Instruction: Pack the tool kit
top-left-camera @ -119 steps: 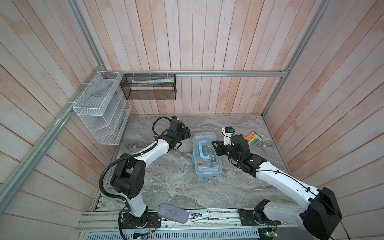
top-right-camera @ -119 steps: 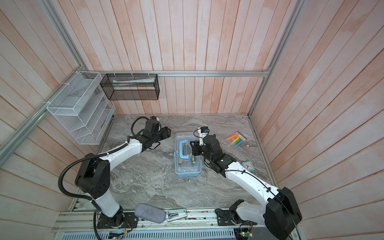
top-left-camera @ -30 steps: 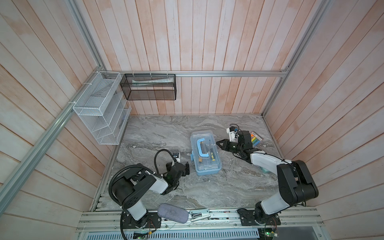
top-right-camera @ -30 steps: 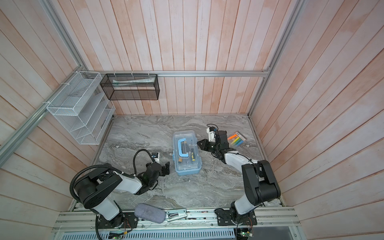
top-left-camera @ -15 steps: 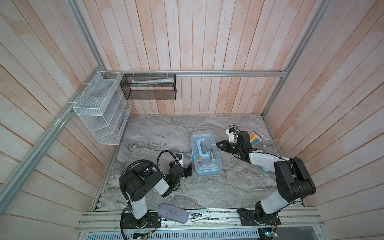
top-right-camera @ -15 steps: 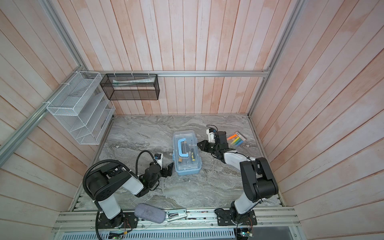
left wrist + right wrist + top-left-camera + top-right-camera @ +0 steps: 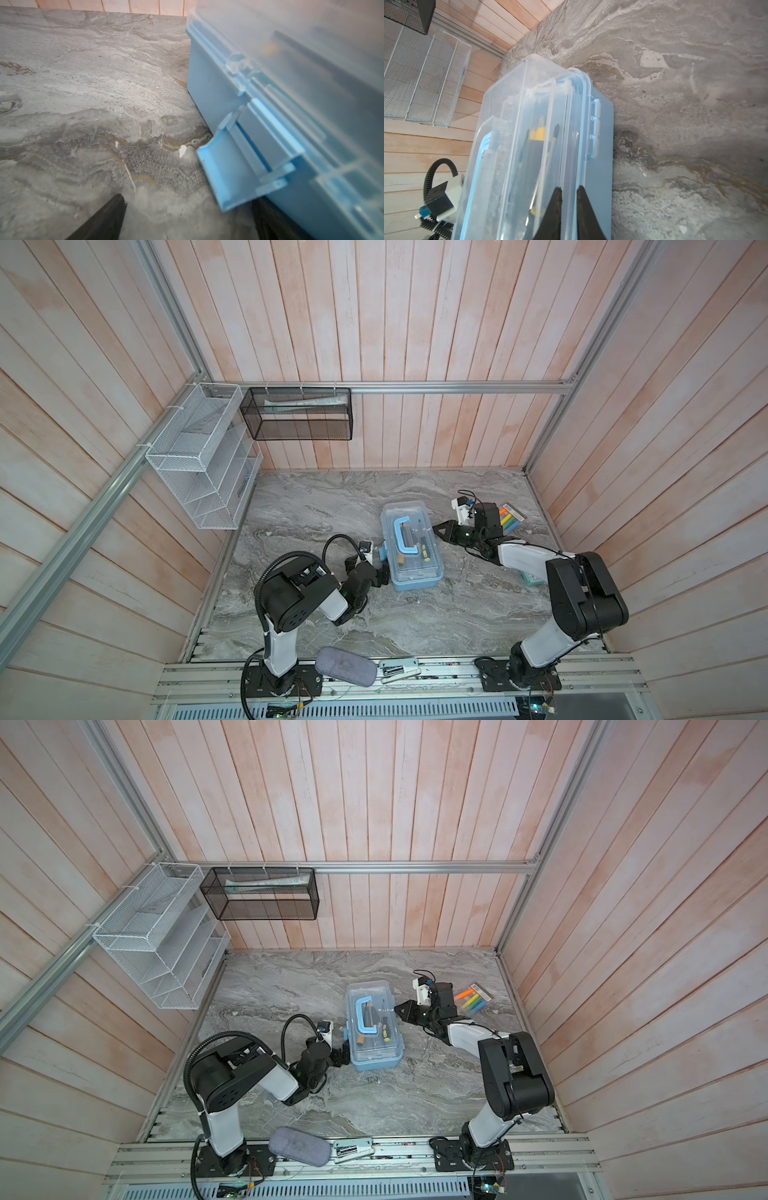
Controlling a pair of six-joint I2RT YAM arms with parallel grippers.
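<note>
Toolbox (image 7: 411, 547), light blue with a clear lid (image 7: 517, 116) and a blue handle (image 7: 402, 537), stands near the middle of the grey marbled bench (image 7: 316, 506), seen in both top views. The lid is down. The latch (image 7: 232, 166) on the long side facing the left arm stands out from the wall, not pressed flat.

Left tool (image 7: 381, 568): released, fingers spread wide, low on the bench just beside the latch side of the toolbox. In the left wrist view only one dark finger (image 7: 108, 218) shows clearly. The other lies under the latch flap, mostly hidden and cut off by the picture's edge.

Right tool (image 7: 569, 188): fingers drawn almost together with a thin slit between them, tips on the lid near the side with the hinges (image 7: 596, 124). Whether they pinch a rib of the lid cannot be made out.

Contents, blurred through the lid: a yellow-and-black knife (image 7: 537, 135), a screwdriver tip (image 7: 556, 129), and dark rods too vague to name.

Surroundings: a pack of coloured markers (image 7: 510, 519) lies behind the right arm and is partly covered by it. A grey pouch (image 7: 345, 666) lies on the front rail. A white wire rack (image 7: 199, 460) and a black mesh basket (image 7: 299, 414) hang on the wall.
</note>
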